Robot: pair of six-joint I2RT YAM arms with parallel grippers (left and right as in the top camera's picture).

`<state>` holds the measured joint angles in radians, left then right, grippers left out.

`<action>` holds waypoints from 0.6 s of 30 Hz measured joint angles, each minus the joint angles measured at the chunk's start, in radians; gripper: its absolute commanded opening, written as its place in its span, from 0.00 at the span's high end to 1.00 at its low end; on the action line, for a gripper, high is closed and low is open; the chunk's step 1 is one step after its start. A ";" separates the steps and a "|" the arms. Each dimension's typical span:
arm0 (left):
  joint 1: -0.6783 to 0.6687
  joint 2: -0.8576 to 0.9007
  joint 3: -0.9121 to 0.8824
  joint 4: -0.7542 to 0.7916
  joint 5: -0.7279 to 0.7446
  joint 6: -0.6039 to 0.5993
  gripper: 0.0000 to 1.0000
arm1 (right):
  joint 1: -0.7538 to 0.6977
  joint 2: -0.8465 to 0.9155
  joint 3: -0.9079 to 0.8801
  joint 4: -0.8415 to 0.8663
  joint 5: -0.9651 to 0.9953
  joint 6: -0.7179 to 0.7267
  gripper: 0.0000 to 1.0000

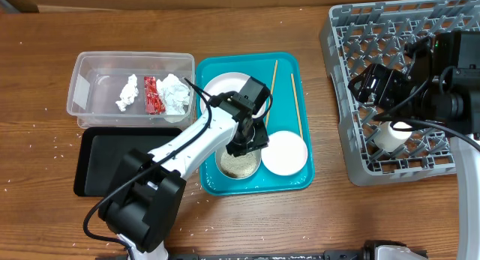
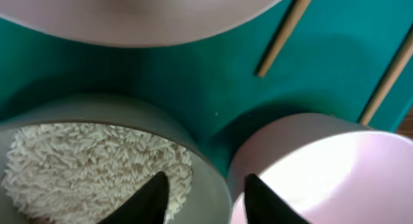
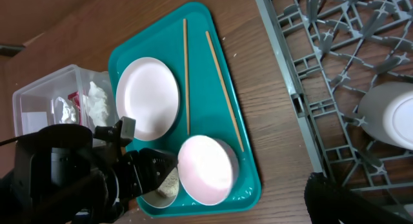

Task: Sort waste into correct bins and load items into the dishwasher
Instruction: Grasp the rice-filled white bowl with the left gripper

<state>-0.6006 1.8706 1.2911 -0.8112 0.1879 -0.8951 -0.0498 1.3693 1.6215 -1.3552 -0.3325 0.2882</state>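
Your left end effector (image 2: 205, 185) hangs low over the teal tray (image 2: 193, 75) on the desk (image 1: 45, 215), its two dark fingers parted and holding nothing. One tip is inside the grey-green bowl (image 2: 116, 108) above the rice (image 2: 84, 166) and the other is outside, beside the white bowl (image 2: 322, 166), so closing should pinch the wall. That grip looks meant for tipping the rice into a bin, with the black tray (image 1: 101, 159) and clear tub (image 1: 90, 73) just left, while your right end effector (image 1: 373, 86) sits over the dish rack (image 1: 352, 35), its fingers wide open
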 measured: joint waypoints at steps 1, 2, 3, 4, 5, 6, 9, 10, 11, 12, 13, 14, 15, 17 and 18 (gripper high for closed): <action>0.000 0.000 -0.005 0.005 -0.011 -0.010 0.79 | 0.000 0.000 0.000 0.001 0.000 0.000 0.00; 0.000 0.000 -0.008 0.005 -0.020 -0.012 0.87 | 0.000 0.000 0.000 0.000 0.000 0.000 0.00; 0.000 0.000 -0.009 0.005 -0.032 -0.016 0.91 | 0.000 0.000 0.000 0.000 0.000 0.000 0.00; 0.000 0.000 -0.009 0.003 -0.039 -0.013 0.96 | 0.000 0.000 0.000 0.000 0.000 -0.001 0.00; 0.000 0.000 -0.009 -0.002 -0.042 -0.014 0.96 | 0.000 0.000 0.000 -0.003 0.000 0.000 0.00; 0.000 0.000 -0.009 -0.010 -0.044 -0.014 0.96 | 0.000 0.000 0.000 -0.007 0.000 0.000 0.00; 0.000 0.000 -0.007 -0.022 -0.054 0.000 0.96 | 0.000 0.000 0.000 -0.016 0.000 0.000 0.00; 0.000 0.000 -0.006 -0.027 -0.055 0.008 0.96 | 0.000 0.000 0.000 -0.015 0.000 0.000 0.00; 0.000 0.000 -0.006 -0.034 -0.057 0.016 0.96 | 0.000 0.000 0.000 -0.016 0.000 0.000 0.00; 0.000 0.000 -0.005 -0.040 -0.058 0.028 0.96 | 0.000 0.000 0.000 -0.016 0.000 0.000 0.00; 0.000 0.000 -0.004 -0.044 -0.059 0.039 0.96 | 0.000 0.000 0.000 -0.017 0.000 0.000 0.00; 0.000 0.000 0.000 -0.056 -0.061 0.056 0.96 | 0.000 0.000 0.000 -0.017 0.000 0.000 0.00; 0.000 0.000 0.002 -0.068 -0.066 0.068 0.96 | 0.000 0.000 0.000 -0.016 0.000 0.000 0.00; 0.000 0.000 0.008 -0.098 -0.080 0.095 0.74 | 0.000 0.000 0.000 -0.017 0.000 0.000 0.00; 0.000 0.000 0.010 -0.107 -0.088 0.115 0.68 | 0.000 0.000 0.000 -0.016 0.000 0.000 0.00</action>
<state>-0.6010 1.8702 1.3006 -0.9184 0.0998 -0.7799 -0.0498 1.3693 1.6215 -1.3716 -0.3321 0.2882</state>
